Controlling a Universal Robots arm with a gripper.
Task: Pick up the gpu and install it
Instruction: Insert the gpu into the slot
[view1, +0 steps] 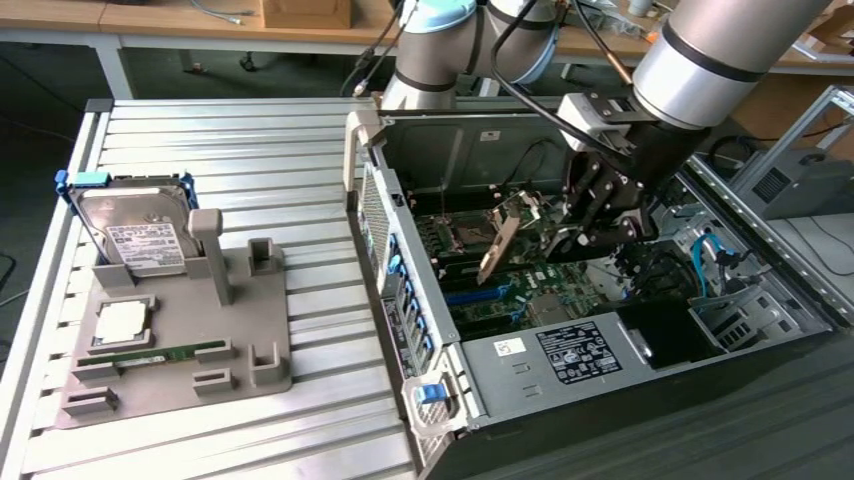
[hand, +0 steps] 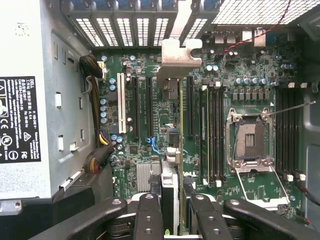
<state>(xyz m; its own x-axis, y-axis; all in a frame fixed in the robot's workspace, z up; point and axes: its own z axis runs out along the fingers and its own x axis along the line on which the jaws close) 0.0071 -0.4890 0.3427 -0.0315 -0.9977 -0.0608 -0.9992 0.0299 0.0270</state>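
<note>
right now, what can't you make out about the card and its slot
- Graphics card lower edge, exterior view: too small to tell whether it touches the board.
- Its slot, wrist view: covered by the edge-on card.
- Card's near end, wrist view: hidden between the pincer fingers.
- Hard drive base, exterior view: behind the grey stand.
</note>
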